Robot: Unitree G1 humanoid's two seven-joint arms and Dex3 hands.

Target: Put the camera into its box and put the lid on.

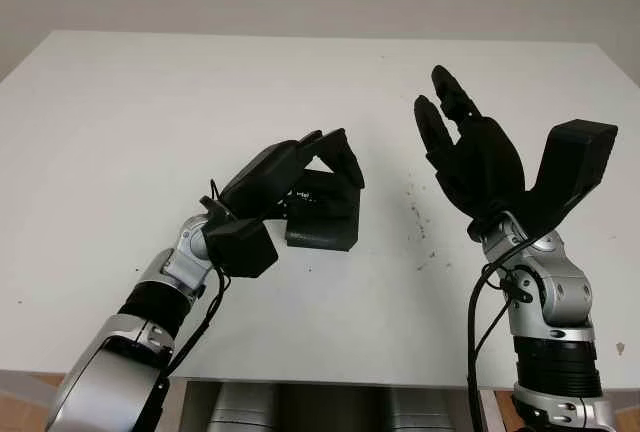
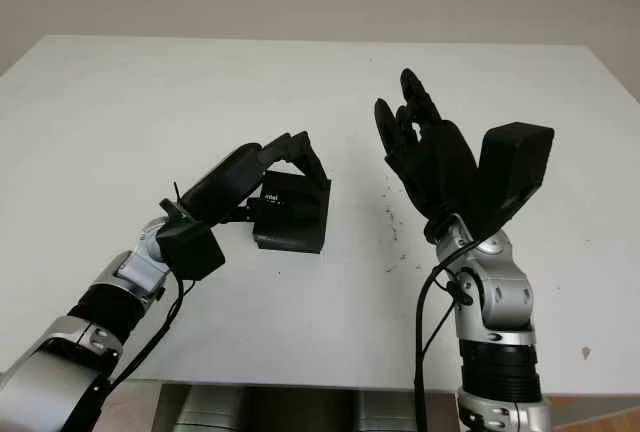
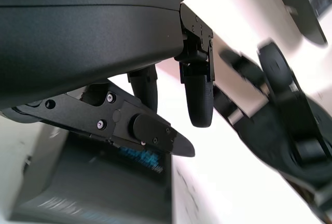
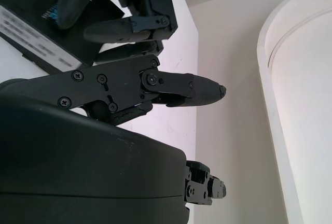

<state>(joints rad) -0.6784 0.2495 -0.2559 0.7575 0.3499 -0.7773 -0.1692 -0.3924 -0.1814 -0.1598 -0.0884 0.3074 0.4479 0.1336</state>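
A black box (image 1: 325, 220) with a small blue label lies flat on the white table (image 1: 150, 102), a little left of centre. It looks like one closed block, and I see no camera apart from it. My left hand (image 1: 335, 160) reaches over the box from the near left, its fingers (image 2: 305, 157) bent down past the far edge. In the left wrist view these fingers (image 3: 199, 105) hang over bare table, clear of the box (image 3: 93, 182). My right hand (image 1: 450, 117) is raised above the table to the right of the box, open and holding nothing.
A line of dark specks (image 1: 418, 222) marks the table between the box and the right arm. The table's front edge (image 1: 350, 382) runs just before both forearms, with grey shelving (image 1: 300, 407) below it.
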